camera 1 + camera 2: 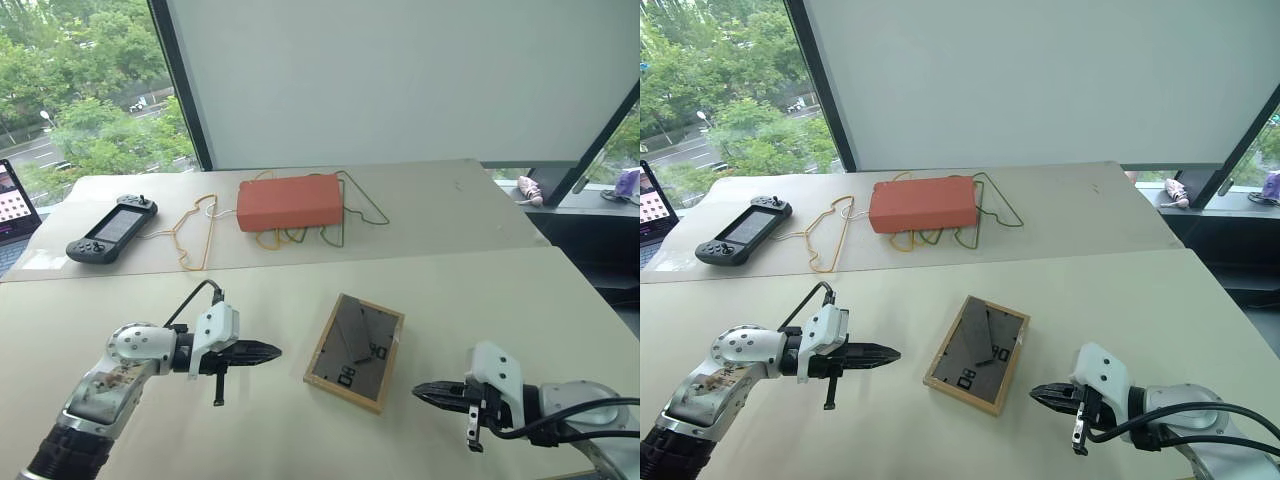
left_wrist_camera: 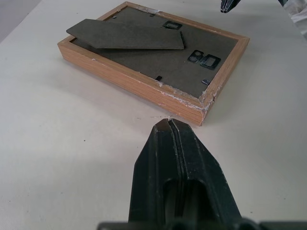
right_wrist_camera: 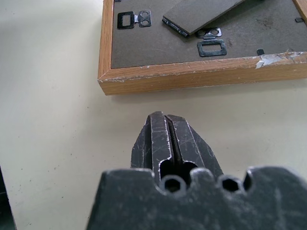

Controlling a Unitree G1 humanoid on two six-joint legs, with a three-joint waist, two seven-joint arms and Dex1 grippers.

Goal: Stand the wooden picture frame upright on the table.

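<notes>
Frame: wooden picture frame (image 1: 355,352) flat on bench (image 1: 500,310), dark back up, stand lying folded | left gripper (image 1: 272,351) fingers together, empty, just beside frame | right gripper (image 1: 420,391) fingers together, empty, near opposite side

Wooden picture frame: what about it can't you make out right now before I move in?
- Wooden picture frame front: it lies face-down on the table in the head views, so the picture side is hidden.
- Frame's far corner: cut off by the edge of the right wrist view.
</notes>
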